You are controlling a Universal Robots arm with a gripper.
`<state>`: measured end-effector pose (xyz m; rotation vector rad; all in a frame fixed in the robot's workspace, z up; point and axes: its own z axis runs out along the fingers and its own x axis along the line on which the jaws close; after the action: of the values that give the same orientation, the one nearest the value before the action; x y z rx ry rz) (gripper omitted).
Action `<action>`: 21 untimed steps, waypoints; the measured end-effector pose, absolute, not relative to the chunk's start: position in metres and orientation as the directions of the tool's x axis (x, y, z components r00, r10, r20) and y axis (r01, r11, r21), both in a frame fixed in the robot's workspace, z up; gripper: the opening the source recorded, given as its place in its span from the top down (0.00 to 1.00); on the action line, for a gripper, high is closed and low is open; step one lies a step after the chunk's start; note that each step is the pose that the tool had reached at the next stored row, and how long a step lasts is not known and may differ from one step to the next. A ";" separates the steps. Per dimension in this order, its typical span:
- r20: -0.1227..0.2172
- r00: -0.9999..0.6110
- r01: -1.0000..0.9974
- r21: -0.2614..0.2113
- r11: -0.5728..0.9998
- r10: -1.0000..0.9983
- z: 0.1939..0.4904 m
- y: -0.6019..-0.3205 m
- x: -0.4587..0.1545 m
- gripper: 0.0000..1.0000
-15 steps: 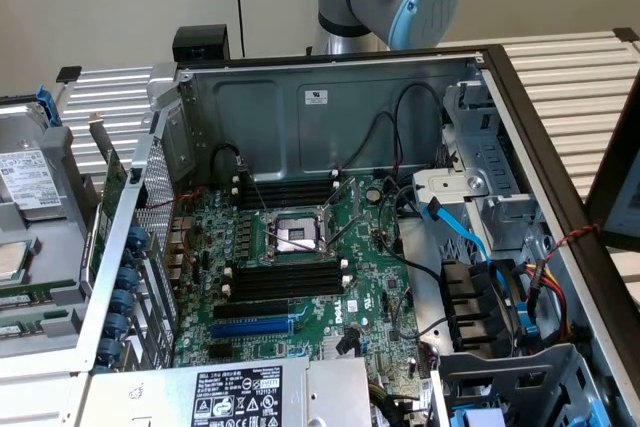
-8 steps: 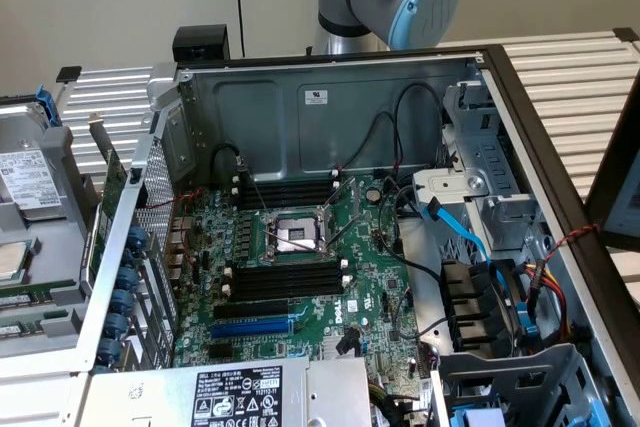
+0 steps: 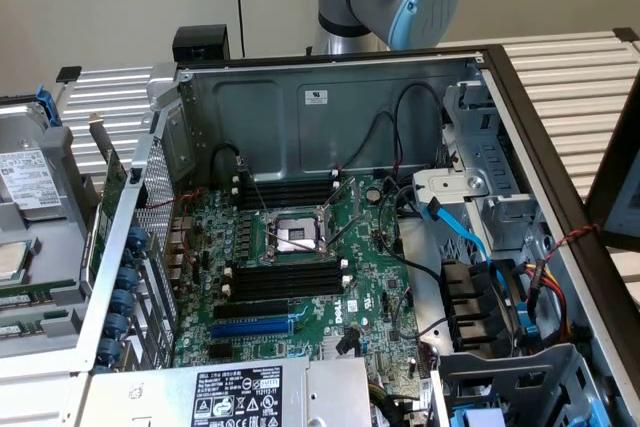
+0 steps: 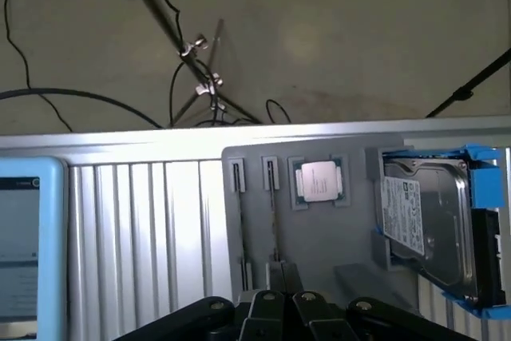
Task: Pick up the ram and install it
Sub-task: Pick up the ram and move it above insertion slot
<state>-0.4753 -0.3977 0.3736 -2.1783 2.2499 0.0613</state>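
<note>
While pressed together over the grey tray [image 4: 351, 237], gripper [image 4: 283, 273] near processor chip [image 4: 318, 180] and blue-framed hard drive [image 4: 423, 221].

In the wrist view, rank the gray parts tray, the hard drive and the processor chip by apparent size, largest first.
1. gray parts tray, partly covered along its near edge
2. hard drive in its blue caddy
3. processor chip, clearly the smallest
All three sit at a similar distance, so the order looks safe.
</note>
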 end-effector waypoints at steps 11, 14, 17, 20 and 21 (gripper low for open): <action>-0.013 0.073 -0.997 0.019 -0.073 -0.997 0.372 -0.398 -0.475 0.89; -0.006 0.074 -0.997 0.018 -0.074 -0.997 0.369 -0.398 -0.475 0.89; 0.000 0.075 -0.997 0.018 -0.075 -0.997 0.366 -0.398 -0.475 0.88; 0.005 0.075 -0.997 0.018 -0.075 -0.997 0.362 -0.398 -0.474 0.76; 0.005 0.076 -0.997 0.018 -0.076 -0.997 0.361 -0.398 -0.474 0.76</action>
<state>-0.4739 -0.3975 0.3606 -2.3162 2.1470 0.0133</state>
